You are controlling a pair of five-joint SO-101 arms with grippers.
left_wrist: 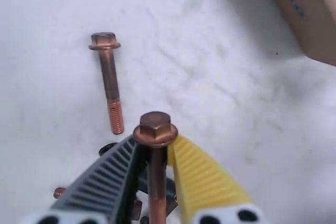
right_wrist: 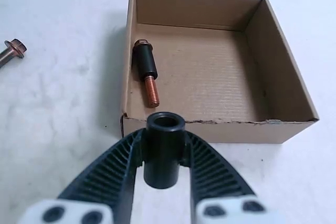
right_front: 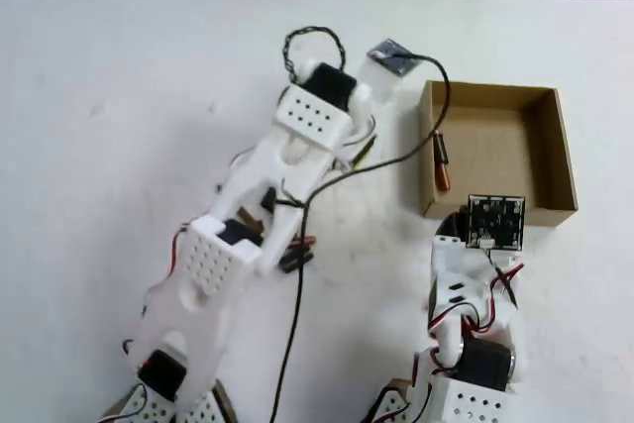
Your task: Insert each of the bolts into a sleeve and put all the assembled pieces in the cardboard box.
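From above, the left arm [right_front: 248, 215] stretches from the lower left of the frame up to the top centre, its yellow-tipped end close to the left wall of the box [right_front: 555, 146]. The box sits on the table [right_front: 119, 96] at the upper right. An assembled piece [right_front: 440, 161] lies inside it, along the left wall. The right arm [right_front: 466, 294] rises from the lower right, and its camera board hangs just under the box's near wall. A few small dark and copper parts [right_front: 295, 253] lie at mid-frame beside the left arm; I cannot tell which are bolts and which are sleeves.

On the left wrist camera, the left gripper [left_wrist: 155, 150] is clenched on a bolt [left_wrist: 155, 128], with one grey finger and one yellow finger pressed against the shank. The hex head stands clear just past the fingertips. A loose bolt [left_wrist: 108, 80] lies flat on the table beyond it, apart from the held one. A corner of the box shows farther off.

On the right wrist camera, the right gripper [right_wrist: 164, 139] grasps a black sleeve [right_wrist: 164, 169] upright between its two dark fingers, bore facing the camera. The sleeve hangs just in front of the box's near wall. Inside the box, the assembled piece rests by the side wall, its threaded end sticking out of its sleeve. Another bolt's head peeks in on the table, well apart from the box.
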